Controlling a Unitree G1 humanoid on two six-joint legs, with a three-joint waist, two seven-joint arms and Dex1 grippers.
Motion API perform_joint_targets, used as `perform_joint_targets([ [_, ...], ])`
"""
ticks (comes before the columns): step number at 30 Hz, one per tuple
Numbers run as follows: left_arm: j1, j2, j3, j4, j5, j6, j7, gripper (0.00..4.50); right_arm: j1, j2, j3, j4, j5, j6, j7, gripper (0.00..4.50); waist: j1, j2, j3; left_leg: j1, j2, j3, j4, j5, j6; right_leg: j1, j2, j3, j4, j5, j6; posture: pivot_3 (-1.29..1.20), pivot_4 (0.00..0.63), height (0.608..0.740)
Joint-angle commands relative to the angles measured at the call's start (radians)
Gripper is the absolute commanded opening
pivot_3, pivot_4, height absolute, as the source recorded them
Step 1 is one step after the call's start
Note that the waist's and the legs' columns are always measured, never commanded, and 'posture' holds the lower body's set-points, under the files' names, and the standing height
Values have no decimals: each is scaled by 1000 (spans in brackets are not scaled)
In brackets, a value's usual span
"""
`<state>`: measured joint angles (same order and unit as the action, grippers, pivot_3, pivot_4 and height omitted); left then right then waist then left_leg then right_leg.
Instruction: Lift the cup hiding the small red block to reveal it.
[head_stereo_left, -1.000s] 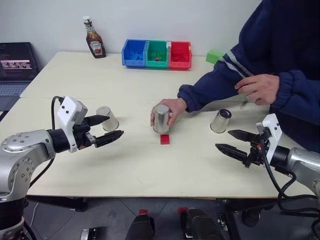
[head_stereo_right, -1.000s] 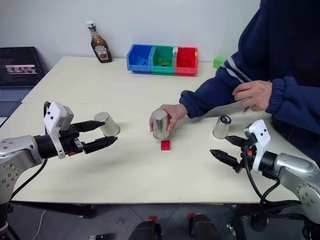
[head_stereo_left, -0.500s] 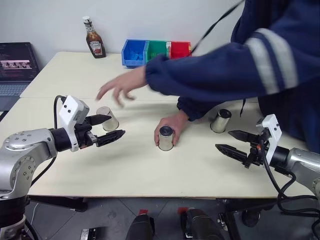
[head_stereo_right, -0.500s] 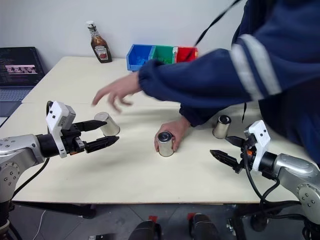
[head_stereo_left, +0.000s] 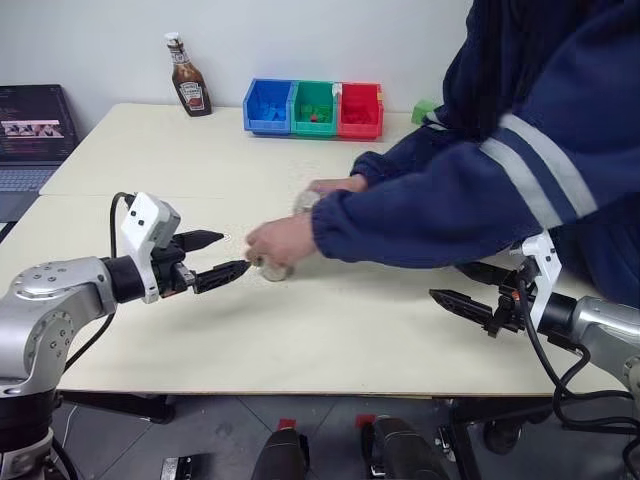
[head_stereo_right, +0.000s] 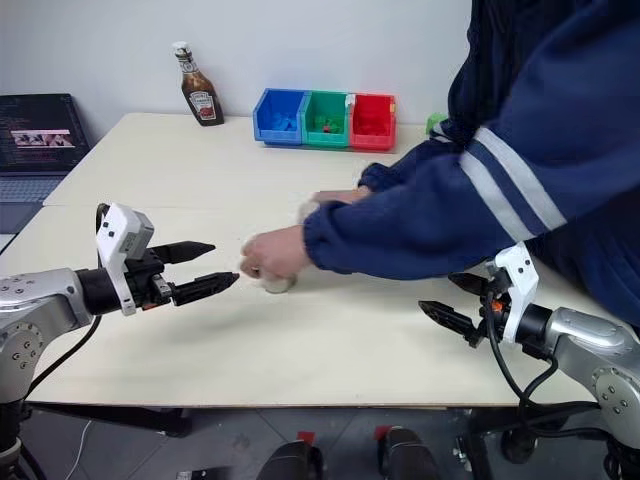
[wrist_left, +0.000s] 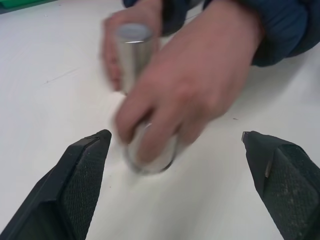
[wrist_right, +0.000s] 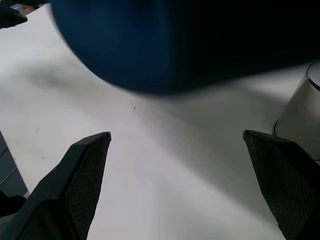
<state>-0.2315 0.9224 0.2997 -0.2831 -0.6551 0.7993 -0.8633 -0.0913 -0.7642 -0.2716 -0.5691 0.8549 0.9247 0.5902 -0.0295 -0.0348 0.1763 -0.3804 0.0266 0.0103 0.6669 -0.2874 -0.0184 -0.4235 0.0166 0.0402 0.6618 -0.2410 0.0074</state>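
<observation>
- Hands (head_stereo_left: 283, 240) have crossed mid-table, shuffling two cups (wrist_left: 134, 55); the third (wrist_right: 300, 117) sits near the right edge.
- Block now hidden under one.
- Both grippers (head_stereo_left: 217, 257) (head_stereo_left: 468, 288) wait, jaws wide, empty.

— What sits along the far edge of the table (head_stereo_left: 150, 150)?
— A sauce bottle (head_stereo_left: 187, 77) toward the far left corner, and to its right a row of three bins (head_stereo_left: 313, 108).
— And mid-table?
— A person's hand (head_stereo_left: 283, 240) rests over one cup (wrist_left: 150, 152); the other hand (head_stereo_left: 335, 185), behind it, grips a second cup (wrist_left: 133, 52). A third cup (wrist_right: 302, 117) stands near the right edge.
— Off the table?
— A laptop (head_stereo_left: 32, 135) lies beyond its left edge.
</observation>
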Motion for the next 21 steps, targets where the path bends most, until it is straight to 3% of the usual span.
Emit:
perform_joint_targets([
  [1,-10,6,13,-20,1,-20,-4,4477,-1,-10,-17,-32,9,-22,12,4500,0,0,0,0,0,0,0,0,0,0,0,0,0,0,0,0,150,740],
  [14,1,10,28,-13,12,-32,0,4477,-4,-12,-9,-33,8,-22,20,4500,0,0,0,0,0,0,0,0,0,0,0,0,0,0,0,0,150,740],
  [21,71,14,112,-20,23,-33,30,4477,-6,-32,-28,-47,36,-12,49,4500,-1,0,0,0,0,0,0,0,0,0,0,0,0,0,0,0,150,740],
])
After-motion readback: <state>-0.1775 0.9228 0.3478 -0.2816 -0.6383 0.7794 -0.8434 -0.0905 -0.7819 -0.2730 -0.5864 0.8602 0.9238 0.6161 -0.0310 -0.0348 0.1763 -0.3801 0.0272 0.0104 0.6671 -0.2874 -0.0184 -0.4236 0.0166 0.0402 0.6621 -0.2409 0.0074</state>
